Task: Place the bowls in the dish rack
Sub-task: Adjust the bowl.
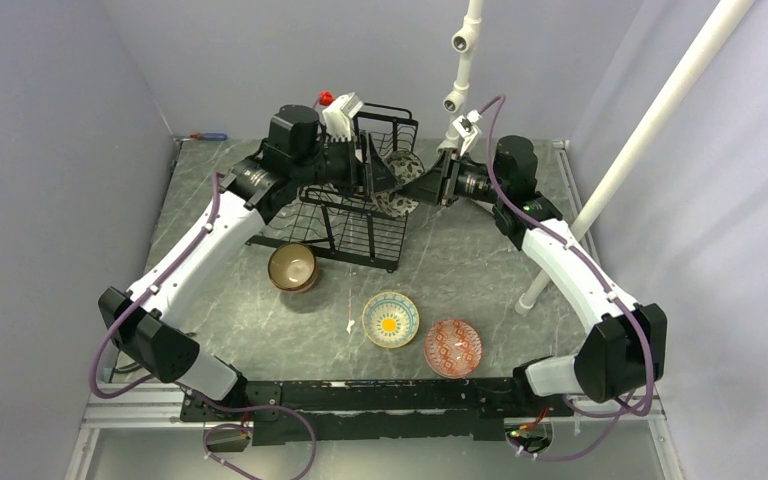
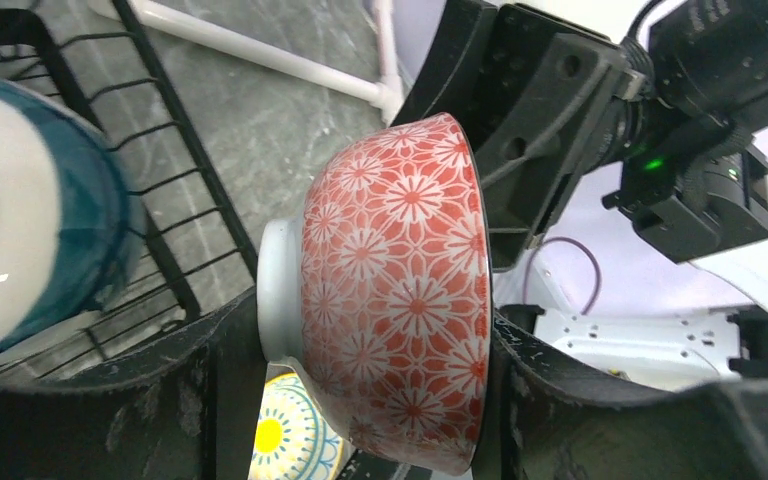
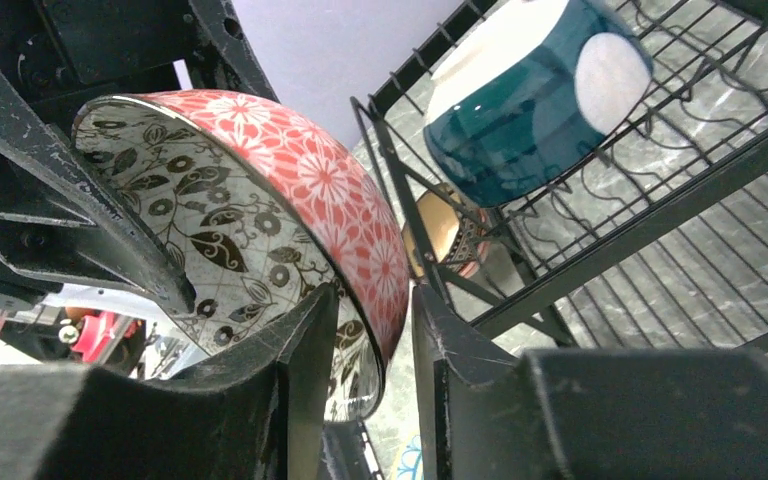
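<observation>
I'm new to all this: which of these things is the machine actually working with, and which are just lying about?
Part of the job: dish rack; red flower bowl; teal-and-white bowl; brown bowl; yellow-centred bowl; red patterned bowl on the table.
Just lying about: white pipe stand; small tool at the far left corner.

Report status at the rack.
Left tool shut on red-patterned bowl, foot to rim. Right tool astride its rim, grip unclear. Dish rack alongside; teal bowl in its basket.
</observation>
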`<state>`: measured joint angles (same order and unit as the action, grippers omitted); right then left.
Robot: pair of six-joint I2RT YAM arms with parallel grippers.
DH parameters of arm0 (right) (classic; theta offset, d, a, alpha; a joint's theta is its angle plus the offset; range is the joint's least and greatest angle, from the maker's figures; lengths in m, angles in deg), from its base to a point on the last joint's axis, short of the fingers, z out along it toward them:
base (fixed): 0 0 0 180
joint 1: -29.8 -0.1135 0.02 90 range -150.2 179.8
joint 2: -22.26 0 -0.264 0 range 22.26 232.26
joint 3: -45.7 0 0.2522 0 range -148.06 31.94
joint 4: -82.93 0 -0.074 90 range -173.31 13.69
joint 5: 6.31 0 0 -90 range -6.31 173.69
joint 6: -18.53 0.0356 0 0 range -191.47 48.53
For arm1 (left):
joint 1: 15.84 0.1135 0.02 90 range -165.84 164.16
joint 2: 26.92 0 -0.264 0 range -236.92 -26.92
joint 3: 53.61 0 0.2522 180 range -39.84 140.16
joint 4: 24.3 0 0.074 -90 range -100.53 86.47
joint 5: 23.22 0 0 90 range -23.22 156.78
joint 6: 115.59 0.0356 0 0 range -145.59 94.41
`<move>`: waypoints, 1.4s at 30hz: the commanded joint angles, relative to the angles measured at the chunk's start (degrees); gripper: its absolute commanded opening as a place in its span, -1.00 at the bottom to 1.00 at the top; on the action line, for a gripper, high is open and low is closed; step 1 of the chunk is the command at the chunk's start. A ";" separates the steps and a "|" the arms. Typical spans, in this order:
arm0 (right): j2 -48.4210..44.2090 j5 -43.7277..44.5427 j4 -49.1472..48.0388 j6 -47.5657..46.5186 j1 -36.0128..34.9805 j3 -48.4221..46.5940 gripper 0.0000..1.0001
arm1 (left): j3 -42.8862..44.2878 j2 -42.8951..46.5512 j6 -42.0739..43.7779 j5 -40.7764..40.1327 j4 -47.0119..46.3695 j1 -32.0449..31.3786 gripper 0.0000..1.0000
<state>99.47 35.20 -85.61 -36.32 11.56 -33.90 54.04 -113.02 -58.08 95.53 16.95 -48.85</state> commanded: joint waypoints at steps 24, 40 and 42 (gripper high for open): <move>17.03 -0.26 -7.54 5.00 5.31 -18.19 0.21 | 21.05 -12.15 17.13 -28.59 0.00 2.62 -0.95; 14.09 0.52 -5.18 2.31 6.03 -12.82 0.29 | 25.81 -18.14 22.53 -32.09 -1.97 2.52 -0.95; 14.26 -0.60 -6.78 3.51 6.06 -13.11 0.43 | 26.24 -18.51 22.59 -32.19 -1.51 2.52 -0.95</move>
<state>114.49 36.57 -89.35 -33.13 17.38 -46.08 76.16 -131.36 -36.70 63.45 19.53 -46.14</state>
